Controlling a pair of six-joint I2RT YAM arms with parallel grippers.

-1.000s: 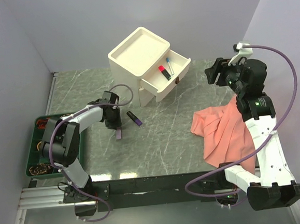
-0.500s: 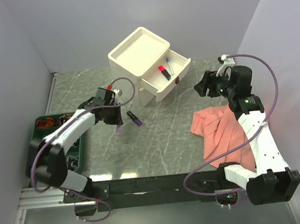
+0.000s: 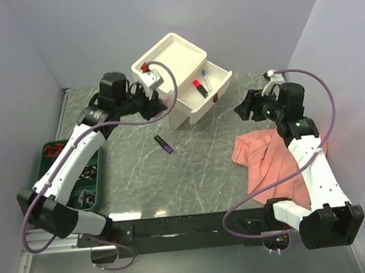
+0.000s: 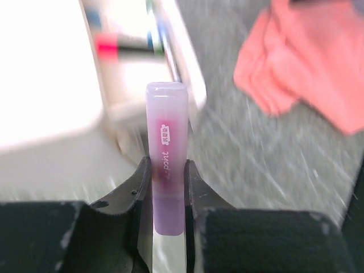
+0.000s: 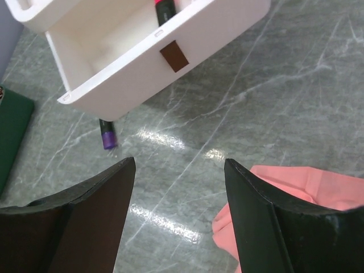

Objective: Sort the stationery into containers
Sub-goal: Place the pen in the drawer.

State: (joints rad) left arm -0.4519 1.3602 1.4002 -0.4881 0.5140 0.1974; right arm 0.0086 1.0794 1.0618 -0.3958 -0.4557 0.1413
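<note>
While a purple highlighter (image 3: 164,144) lies on the table (image 3: 204,166), a lilac highlighter (image 4: 166,131) is clamped in the left gripper (image 4: 168,176) by the drawer box (image 3: 164,62); the right gripper (image 5: 179,166) is spread apart. A red-and-black marker (image 3: 199,88) and blue-capped pen (image 3: 206,82) are seen in its open drawer (image 3: 193,110).

Grey-green, marble-patterned table top (image 3: 204,166) fills the centre of the overhead view, enclosed by a plain pale-lilac left wall (image 3: 8,93), back wall (image 3: 236,12) and right wall (image 3: 349,47). Bright reflections (image 3: 154,213) lie near its lower edge, and an aluminium rail (image 3: 51,239) runs at lower left.
</note>
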